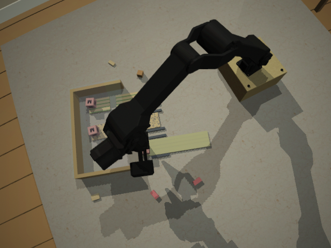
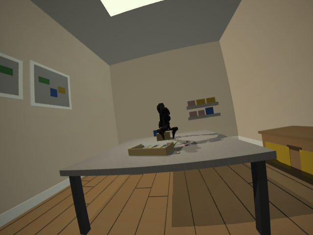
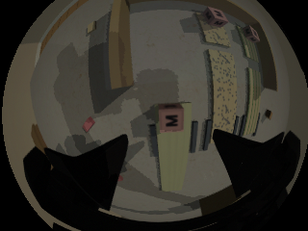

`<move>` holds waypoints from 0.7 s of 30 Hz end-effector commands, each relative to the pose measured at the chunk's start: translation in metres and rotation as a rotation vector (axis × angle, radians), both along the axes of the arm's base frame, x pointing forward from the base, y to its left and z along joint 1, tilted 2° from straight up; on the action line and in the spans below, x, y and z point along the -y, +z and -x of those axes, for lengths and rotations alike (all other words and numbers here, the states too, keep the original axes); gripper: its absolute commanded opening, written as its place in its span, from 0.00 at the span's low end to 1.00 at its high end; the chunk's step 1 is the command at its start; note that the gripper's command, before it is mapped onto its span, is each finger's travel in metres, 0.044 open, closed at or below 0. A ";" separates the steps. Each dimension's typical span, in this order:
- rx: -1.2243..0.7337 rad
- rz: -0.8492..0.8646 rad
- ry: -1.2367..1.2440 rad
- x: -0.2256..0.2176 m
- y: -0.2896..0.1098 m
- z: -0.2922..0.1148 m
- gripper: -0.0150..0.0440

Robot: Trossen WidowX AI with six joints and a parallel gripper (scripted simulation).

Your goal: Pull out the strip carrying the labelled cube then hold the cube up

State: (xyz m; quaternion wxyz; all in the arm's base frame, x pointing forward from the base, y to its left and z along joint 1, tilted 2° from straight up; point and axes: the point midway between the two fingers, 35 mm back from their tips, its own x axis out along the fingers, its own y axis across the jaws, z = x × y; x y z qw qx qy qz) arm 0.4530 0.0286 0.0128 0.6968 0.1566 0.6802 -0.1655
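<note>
A plain yellow-green strip [image 1: 181,142] [image 3: 174,159] lies in one piece, out past the tray's open side. A pink cube [image 3: 170,117] marked M sits on its tray-side end; the arm mostly hides it in the top view. My gripper [image 3: 172,137] [image 2: 168,138] is wide open and empty, above the strip, its fingers to either side of it. The speckled strip [image 1: 154,120] [image 3: 223,87] has a gap before a short piece with another M cube [image 1: 92,130] [image 3: 215,16]. The striped strip [image 1: 125,98] [image 3: 252,96] is also split, with an M cube [image 1: 90,102] [image 3: 251,34] on its short piece.
The wooden tray wall [image 1: 75,133] [image 3: 120,48] stands around three sides. Low dark rails [image 1: 156,129] [image 3: 193,137] flank the strips. Red blocks [image 1: 197,181] [image 1: 154,194], tan blocks [image 1: 95,197] [image 1: 111,63] and an orange block [image 1: 139,73] [image 3: 269,114] lie outside the tray.
</note>
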 end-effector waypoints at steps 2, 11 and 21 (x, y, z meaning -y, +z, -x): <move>-0.005 0.003 0.005 0.003 -0.003 -0.004 0.87; -0.005 0.003 0.005 0.004 -0.017 -0.004 0.68; -0.005 0.003 0.005 0.005 -0.034 -0.004 0.68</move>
